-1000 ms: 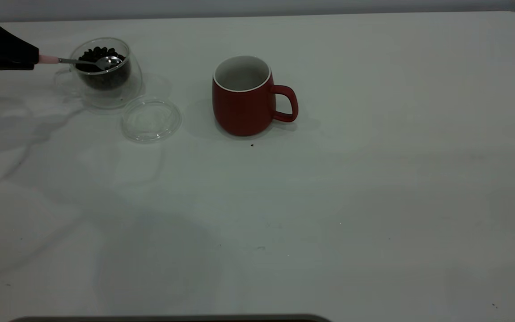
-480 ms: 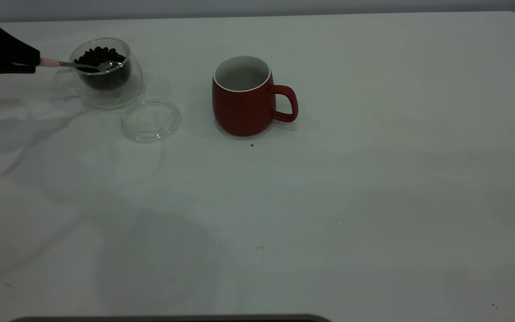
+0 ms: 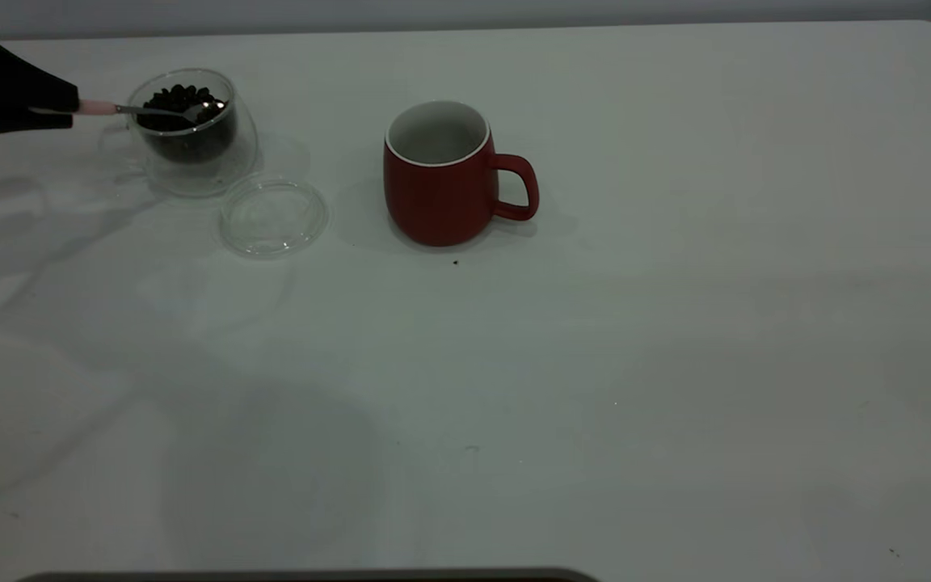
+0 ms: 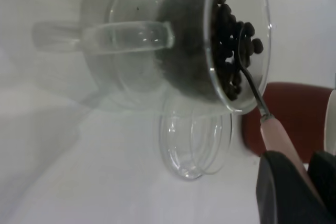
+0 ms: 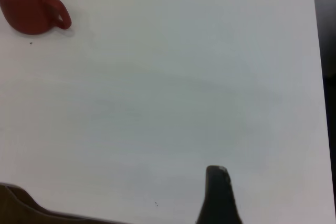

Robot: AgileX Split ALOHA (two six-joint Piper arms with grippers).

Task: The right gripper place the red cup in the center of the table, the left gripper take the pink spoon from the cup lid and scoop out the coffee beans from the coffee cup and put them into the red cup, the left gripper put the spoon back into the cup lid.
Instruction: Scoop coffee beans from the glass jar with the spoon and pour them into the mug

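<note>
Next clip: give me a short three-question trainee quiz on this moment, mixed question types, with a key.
1. True or false: the pink spoon lies on the cup lid.
2. The spoon's bowl is in: A) the red cup B) the coffee cup C) neither.
3. What holds the spoon's handle?

Key:
1. False. The lid is empty.
2. B, among the coffee beans.
3. The left gripper, at the table's left edge.

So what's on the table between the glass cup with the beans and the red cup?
Only the clear cup lid, slightly nearer the camera in the exterior view, between the coffee cup and red cup.
</note>
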